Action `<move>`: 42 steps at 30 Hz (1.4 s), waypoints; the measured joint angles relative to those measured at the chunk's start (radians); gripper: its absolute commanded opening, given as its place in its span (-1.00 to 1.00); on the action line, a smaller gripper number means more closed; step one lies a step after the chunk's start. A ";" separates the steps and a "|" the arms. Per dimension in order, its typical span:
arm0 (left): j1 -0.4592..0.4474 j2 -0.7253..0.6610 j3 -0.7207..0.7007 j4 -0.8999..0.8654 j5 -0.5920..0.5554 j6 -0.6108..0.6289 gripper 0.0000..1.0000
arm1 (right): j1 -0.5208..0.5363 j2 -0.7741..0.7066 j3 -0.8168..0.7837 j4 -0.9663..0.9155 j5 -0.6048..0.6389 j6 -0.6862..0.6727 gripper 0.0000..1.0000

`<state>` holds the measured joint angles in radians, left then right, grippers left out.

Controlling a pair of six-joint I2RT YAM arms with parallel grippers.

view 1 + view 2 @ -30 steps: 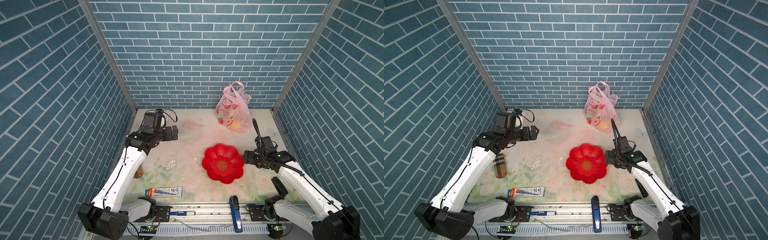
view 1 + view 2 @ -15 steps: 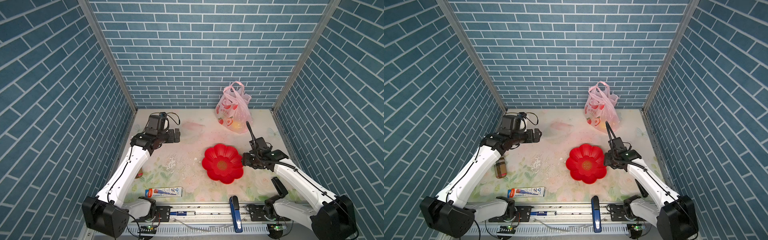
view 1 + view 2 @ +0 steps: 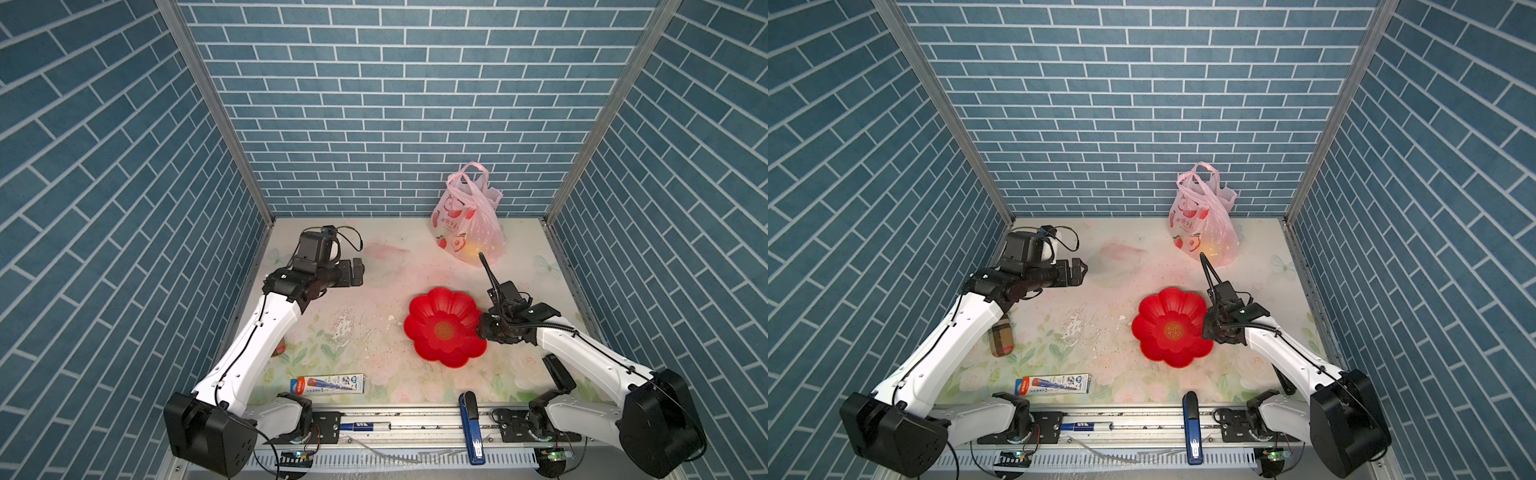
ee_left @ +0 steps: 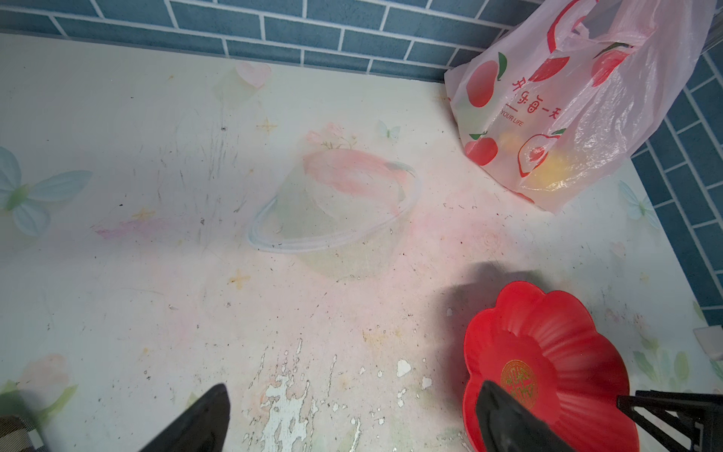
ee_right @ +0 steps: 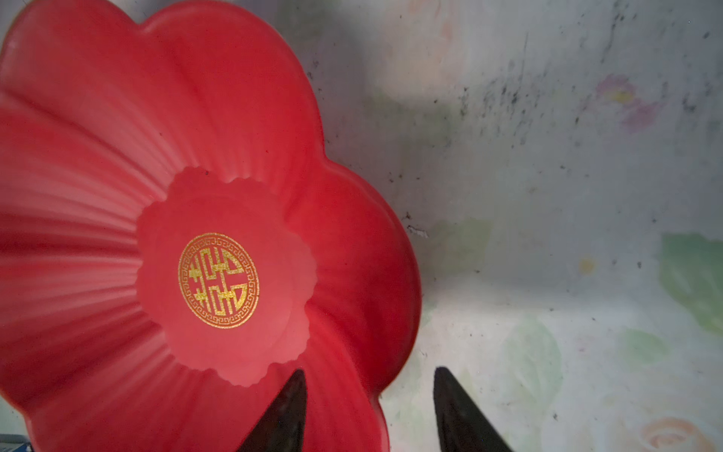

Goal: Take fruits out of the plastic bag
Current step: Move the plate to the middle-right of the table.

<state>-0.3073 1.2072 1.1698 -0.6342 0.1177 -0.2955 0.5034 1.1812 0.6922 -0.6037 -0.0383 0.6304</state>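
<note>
So the left hand [image 3: 356, 271] is hanging over the back-left part of the bench [image 3: 395, 270], fingers spread all the way and gripping nothing. The plastic bag [image 3: 469, 224] is sitting well off to its right, propped in the far-right corner by the back wall with its handles sticking up and nothing touching it. In front of the bag, the red flower plate [image 3: 442, 328] is lying on the bench. The right hand [image 3: 483, 329] is sitting at the plate's right edge, well apart from the bag. In the right wrist view its fingers [image 5: 283, 411] are standing half apart, straddling the plate's rim. One is over the red, the other over bare bench, and they aren't clamping it as far as I'm seeing.

The fruits [image 4: 553, 170] are showing only as yellow-orange blurs through the plastic, so I'm not managing to count them. A brownish bottle [image 3: 1000, 336] is lying half hidden under the left arm. Both wrist views are catching only the fingertips.

The bench is wearing a pale floral cover, scuffed and flaking near the middle. A toothpaste box [image 3: 330, 383] is lying front-left, and a blue stapler [image 3: 471, 419] is sitting on the front rail. Blue brick-pattern walls [image 3: 374, 104] are boxing in the left, back and right.
</note>
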 measured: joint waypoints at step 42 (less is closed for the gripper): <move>-0.001 0.006 0.000 0.000 0.001 0.000 0.99 | 0.020 0.045 -0.066 0.175 -0.056 0.054 -1.00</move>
<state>-0.3084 1.2129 1.1698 -0.6342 0.1184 -0.2955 0.5236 1.2263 0.6258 -0.4290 -0.0940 0.6842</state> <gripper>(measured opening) 0.994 0.073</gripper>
